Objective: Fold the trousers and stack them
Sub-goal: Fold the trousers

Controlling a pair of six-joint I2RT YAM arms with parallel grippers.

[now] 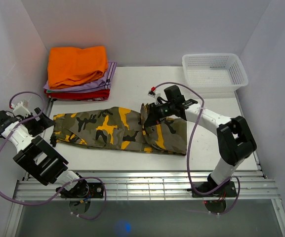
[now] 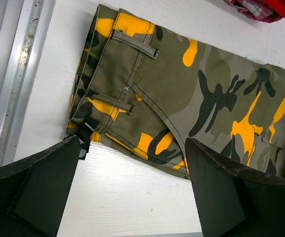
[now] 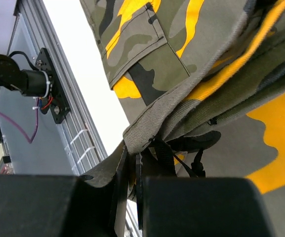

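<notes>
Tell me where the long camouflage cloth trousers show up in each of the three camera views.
Top external: the long camouflage cloth trousers lie across mid-picture, right end bunched in the right hand.
Left wrist: belt-loop end lies in the upper left.
Right wrist: cloth fills the right, pinched at bottom centre.
Shared landmark: the ribbed metal rail, in all three.

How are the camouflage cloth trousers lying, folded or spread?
Partly folded: the camouflage cloth trousers lie flat, one end bunched in the shut right pincer.

Top view: high above near edge, looking down on whole table [image 1: 142, 79]. Wrist views: close on trousers [image 2: 191, 89], shared with top.
</notes>
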